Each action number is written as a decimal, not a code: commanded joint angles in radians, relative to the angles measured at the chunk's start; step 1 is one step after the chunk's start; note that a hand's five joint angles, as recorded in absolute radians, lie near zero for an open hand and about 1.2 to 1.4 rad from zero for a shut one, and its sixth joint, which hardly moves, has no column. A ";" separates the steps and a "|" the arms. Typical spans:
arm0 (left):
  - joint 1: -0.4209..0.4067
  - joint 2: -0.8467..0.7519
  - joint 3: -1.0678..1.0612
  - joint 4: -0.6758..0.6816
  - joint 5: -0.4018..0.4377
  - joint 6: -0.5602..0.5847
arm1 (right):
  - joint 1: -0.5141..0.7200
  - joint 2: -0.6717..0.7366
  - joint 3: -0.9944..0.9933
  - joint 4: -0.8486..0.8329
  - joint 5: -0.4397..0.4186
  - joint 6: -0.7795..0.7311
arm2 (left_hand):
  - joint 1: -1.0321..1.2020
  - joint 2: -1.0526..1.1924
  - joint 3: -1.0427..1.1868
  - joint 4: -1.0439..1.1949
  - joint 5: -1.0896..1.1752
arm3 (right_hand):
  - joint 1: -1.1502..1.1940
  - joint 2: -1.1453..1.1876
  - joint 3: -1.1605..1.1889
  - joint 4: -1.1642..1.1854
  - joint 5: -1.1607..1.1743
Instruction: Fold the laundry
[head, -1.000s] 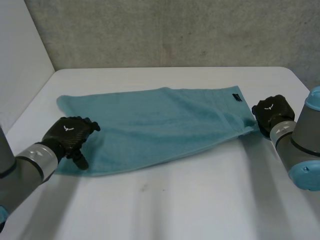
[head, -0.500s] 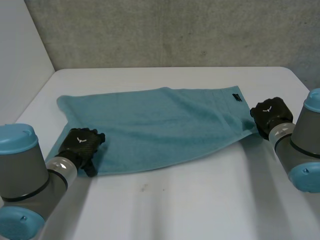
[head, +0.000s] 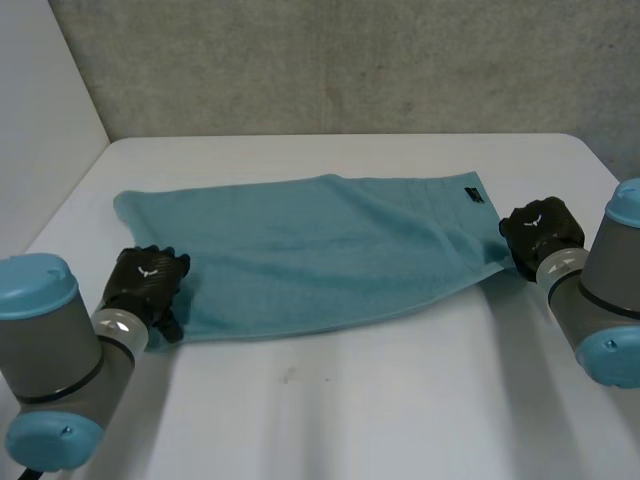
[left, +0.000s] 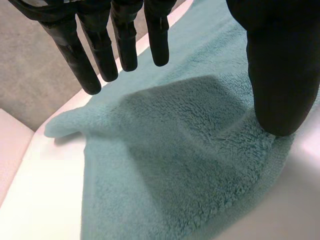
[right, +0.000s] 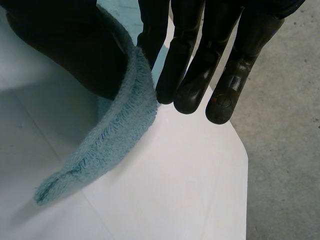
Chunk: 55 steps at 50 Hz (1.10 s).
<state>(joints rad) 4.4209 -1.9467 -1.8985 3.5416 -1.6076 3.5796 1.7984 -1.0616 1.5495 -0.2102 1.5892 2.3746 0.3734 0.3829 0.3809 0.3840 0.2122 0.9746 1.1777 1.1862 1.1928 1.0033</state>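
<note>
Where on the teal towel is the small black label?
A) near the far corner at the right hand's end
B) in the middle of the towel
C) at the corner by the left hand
A: in the head view the black label sits on the towel close to its far corner, at the end where the right hand is.

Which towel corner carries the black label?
The far corner by the right hand: a black label sits on the towel there; the other visible corners are plain teal.
</note>
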 joint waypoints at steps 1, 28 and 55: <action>0.037 0.107 -0.080 -0.009 0.015 0.017 | 0.002 0.000 0.001 0.000 -0.002 0.000 | 0.054 0.045 0.047 0.044 0.041 | 0.422 0.219 0.210 0.203 0.218; 0.331 0.031 -0.068 -0.070 0.203 0.258 | 0.006 0.000 0.003 0.000 -0.002 -0.002 | 0.087 0.077 0.079 0.076 0.073 | 0.422 0.219 0.210 0.203 0.218; 0.338 -0.054 -0.025 -0.040 0.224 0.258 | 0.006 0.009 0.003 -0.002 -0.003 -0.008 | 0.128 0.118 0.120 0.117 0.114 | 0.422 0.219 0.210 0.203 0.218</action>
<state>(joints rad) 4.7585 -1.9856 -1.9304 3.5016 -1.3834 3.8383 1.8039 -1.0538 1.5524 -0.2116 1.5861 2.3711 0.4182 0.4191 0.4215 0.4230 0.2523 0.9747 1.1777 1.1862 1.1928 1.0031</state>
